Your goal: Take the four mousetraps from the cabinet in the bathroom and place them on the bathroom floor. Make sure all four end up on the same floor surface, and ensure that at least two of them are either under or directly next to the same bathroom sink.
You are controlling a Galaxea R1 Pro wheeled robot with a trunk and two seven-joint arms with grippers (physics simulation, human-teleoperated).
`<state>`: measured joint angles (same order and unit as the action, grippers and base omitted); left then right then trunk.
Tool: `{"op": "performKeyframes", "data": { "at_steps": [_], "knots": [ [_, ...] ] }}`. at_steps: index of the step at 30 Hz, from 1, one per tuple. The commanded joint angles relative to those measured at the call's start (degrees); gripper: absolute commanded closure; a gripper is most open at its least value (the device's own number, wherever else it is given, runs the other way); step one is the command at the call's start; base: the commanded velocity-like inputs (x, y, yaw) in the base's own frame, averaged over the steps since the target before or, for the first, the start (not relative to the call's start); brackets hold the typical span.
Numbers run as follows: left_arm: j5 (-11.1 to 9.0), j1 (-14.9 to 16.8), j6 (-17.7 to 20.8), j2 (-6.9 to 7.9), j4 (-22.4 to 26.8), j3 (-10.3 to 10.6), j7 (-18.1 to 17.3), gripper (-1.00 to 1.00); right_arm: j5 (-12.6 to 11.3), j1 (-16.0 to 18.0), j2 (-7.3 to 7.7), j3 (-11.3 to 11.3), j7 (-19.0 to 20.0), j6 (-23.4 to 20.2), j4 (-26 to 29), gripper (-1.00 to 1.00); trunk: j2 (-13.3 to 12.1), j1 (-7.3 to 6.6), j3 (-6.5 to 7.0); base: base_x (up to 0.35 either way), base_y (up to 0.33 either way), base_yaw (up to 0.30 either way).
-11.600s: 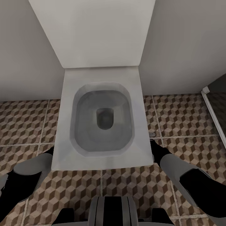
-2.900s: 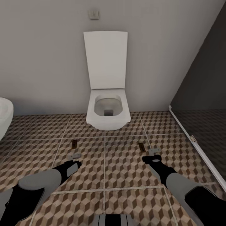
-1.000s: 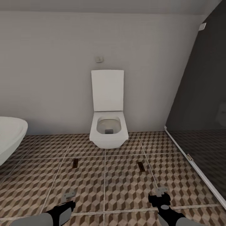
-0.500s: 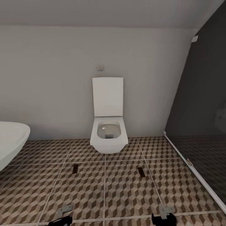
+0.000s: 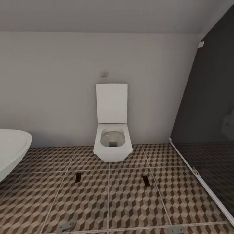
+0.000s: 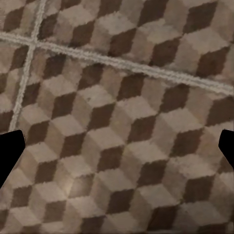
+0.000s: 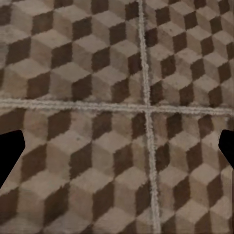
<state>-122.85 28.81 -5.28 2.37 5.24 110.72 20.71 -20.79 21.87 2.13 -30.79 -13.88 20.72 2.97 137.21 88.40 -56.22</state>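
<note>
A: Okay, where are the traps placed?

B: Two mousetraps are seen flat on the bathroom floor (image 5: 130, 208), in front of the toilet (image 5: 112, 143). The left mousetrap (image 5: 78, 177) and the right mousetrap (image 5: 146, 181) are well apart, each near a grout line. Nothing is touching either.

A: Sink?

B: A white rounded fixture (image 5: 13, 146) is cut off at the edge, and which fixture it is cannot be told. A dark glass screen (image 5: 208, 113) is on the other side. Whether the sink condition is met cannot be judged from here.

A: Hands?

B: The left hand (image 6: 117, 151) is spread wide, with black fingertips (image 6: 9, 151) at the frame edges and bare tile between. It is the same for the right hand (image 7: 117, 151): fingers apart, nothing held, a grout crossing below.

A: Handling notes?

B: The traps are judged light, stiff and thin, small boards that are easily slid on smooth tile. The wire parts are presumed springy and fragile, so they are best avoided. A pinch across the long wooden edges from straight above is advised, with the fingertips brought down to the tile. A low profile means little to grip, so a miss or a skid is likely.

A: Progress?

B: Two on the floor are counted and two remain to be accounted for. The cabinet trip is probably next.
</note>
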Motion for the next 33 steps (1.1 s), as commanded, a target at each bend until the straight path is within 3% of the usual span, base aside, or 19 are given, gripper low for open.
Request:
{"op": "performKeyframes", "data": {
  "at_steps": [1, 19, 33],
  "knots": [
    [-0.6, -0.3, -0.4, 0.08, 0.3, 0.5, 0.4, -1.0, -0.4, -0.4, 0.05, -0.5, -0.2, 0.1, 0.0, -1.0, -0.4, -0.24, 0.13, 0.0, 0.0, 0.0],
    [-0.7, -1.9, -0.3, -0.04, 0.4, 0.5, 0.5, -1.0, -0.8, -1.4, 0.03, -0.5, -0.6, -0.3, -5.1, -1.0, -7.6, -4.19, 3.36, 0.0, 0.0, 0.0],
    [-0.7, -2.6, -0.2, -0.01, 0.4, 0.5, 0.6, -1.0, -0.9, -3.8, -0.61, -0.4, -0.3, -0.2, -5.7, -1.0, -13.2, -7.27, 5.88, 0.0, 0.0, 0.0]
  ]
}}
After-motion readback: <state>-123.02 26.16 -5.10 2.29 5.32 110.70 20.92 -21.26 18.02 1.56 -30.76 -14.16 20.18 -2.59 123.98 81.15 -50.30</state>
